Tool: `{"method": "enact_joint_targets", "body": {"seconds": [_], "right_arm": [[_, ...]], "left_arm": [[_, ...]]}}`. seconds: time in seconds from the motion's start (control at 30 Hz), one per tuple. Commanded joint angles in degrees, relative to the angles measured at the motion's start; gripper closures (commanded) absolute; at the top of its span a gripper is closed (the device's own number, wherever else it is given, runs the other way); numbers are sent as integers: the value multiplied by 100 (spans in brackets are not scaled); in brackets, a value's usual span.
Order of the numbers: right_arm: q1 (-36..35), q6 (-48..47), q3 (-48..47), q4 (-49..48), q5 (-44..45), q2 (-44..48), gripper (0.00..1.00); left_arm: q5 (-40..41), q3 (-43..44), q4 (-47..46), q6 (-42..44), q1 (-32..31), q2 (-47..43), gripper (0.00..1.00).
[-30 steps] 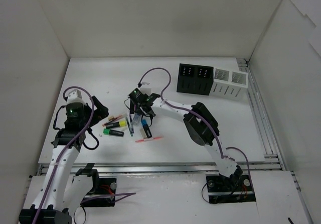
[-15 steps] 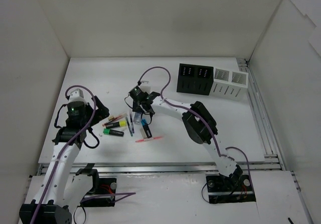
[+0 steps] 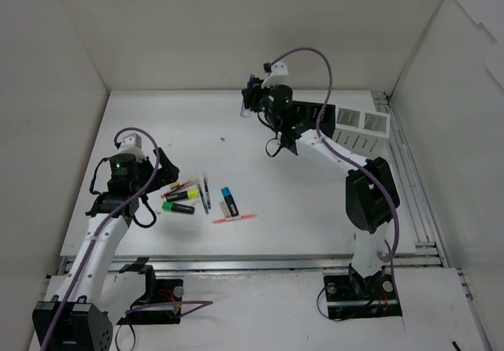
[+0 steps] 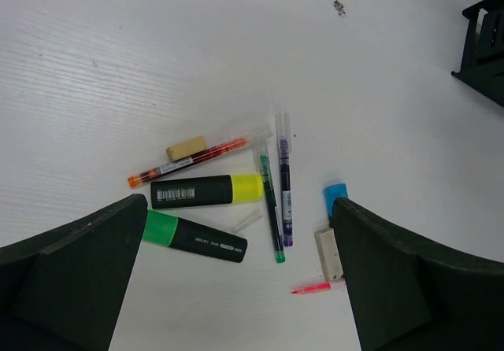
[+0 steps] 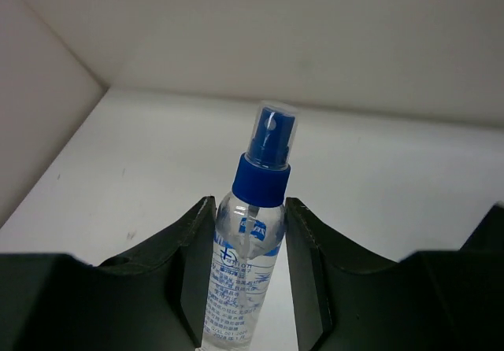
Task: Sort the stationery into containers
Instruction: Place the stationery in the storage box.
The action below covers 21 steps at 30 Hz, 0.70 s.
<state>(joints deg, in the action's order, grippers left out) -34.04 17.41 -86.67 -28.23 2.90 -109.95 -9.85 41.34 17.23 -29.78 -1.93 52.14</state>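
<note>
Right arm [image 3: 331,150] extended toward tabletop [image 3: 173,123] far edge, right tool [image 5: 250,280] pinching clear blue-capped bottle [image 5: 256,233]; left arm [image 3: 102,225] bent near left edge, left tool [image 4: 238,209] spread above highlighters [image 4: 206,190]

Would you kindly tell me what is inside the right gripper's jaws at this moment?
The right gripper holds a clear blue-capped spray bottle between its jaws, with the cap sticking out beyond them. The bottle's base is just above the wrist view's lower edge, so it can be seen.

White table [image 3: 315,209], a small dark speck [image 4: 339,5] on it
</note>
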Motion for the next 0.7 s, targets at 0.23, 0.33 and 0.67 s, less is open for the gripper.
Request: {"method": "enact_joint_targets", "body": {"seconds": [0.23,0.33,0.67], "right_arm": [[1145,-2205,-385,-2116,140,-368,100],[1277,-2505,-254,-2292,448,-387,100],[1506,-2663,274,-2556,510,-369,100]], "left_arm": [[-790,559,-914,517,-26,683,0],[-1167,664,-1099,596,-26,990,0],[-1810,920,-1389,737,-26,1694,0]]}}
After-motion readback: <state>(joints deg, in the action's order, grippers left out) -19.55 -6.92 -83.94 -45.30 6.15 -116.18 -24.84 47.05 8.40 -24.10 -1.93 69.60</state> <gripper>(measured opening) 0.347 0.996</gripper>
